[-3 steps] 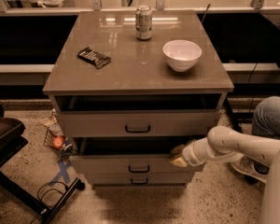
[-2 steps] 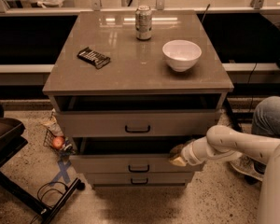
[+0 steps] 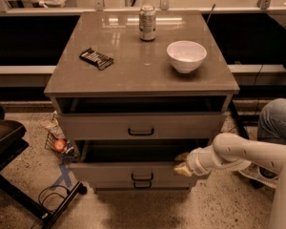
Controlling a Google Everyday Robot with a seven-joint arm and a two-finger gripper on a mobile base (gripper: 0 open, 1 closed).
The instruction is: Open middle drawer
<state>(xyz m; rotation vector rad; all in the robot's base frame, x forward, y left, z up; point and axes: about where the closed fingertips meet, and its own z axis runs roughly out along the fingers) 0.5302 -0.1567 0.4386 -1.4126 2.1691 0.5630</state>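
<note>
Here, gripper [image 3: 182, 163] at right rim of open middle drawer [image 3: 105, 173], grip unclear.

Robot test lab dressed with household props

A white robot arm [image 3: 240, 152] holds its gripper [image 3: 182, 163] at the right end of the middle drawer [image 3: 109, 173] of a grey-beige drawer cabinet [image 3: 133, 78]. The cabinet stands on a speckled concrete floor [image 3: 219, 206] marked with a blue tape cross [image 3: 63, 178]. Loose black cables [image 3: 46, 194] lie beside it. A silver drink can [image 3: 147, 23], a white bowl [image 3: 186, 56] and a dark snack wrapper [image 3: 96, 58] sit on top.
</note>
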